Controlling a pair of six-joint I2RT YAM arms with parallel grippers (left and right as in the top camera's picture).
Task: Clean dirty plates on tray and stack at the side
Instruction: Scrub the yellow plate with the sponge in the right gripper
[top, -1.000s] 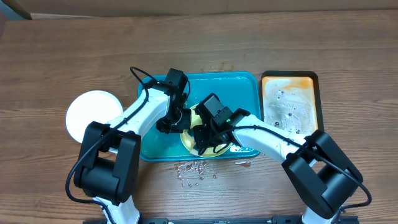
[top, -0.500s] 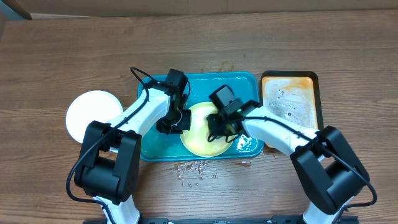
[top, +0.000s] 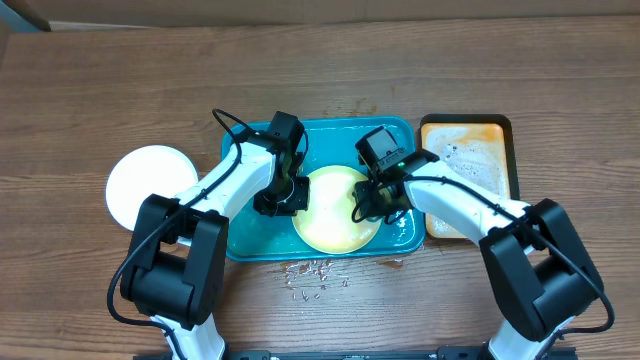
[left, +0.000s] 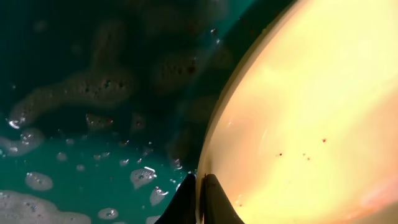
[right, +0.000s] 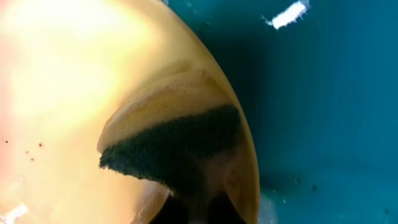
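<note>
The left gripper (left: 199, 200) is clenched on the yellow-green plate's (top: 335, 215) 9 o'clock rim. The right gripper (top: 373, 203) grasps a sponge (right: 177, 152) that lies on the plate's 3 o'clock edge. The plate lies in the soapy tray (top: 335, 135). On the table (top: 100, 80), a white plate (top: 148, 185) sits at the tray's 9 o'clock and an orange tray (top: 468, 165) at its 3 o'clock.

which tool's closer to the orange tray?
Right: right tool holds a sponge at the right edge of the yellow plate, near the orange tray; left tool clamps the plate's left rim.
</note>
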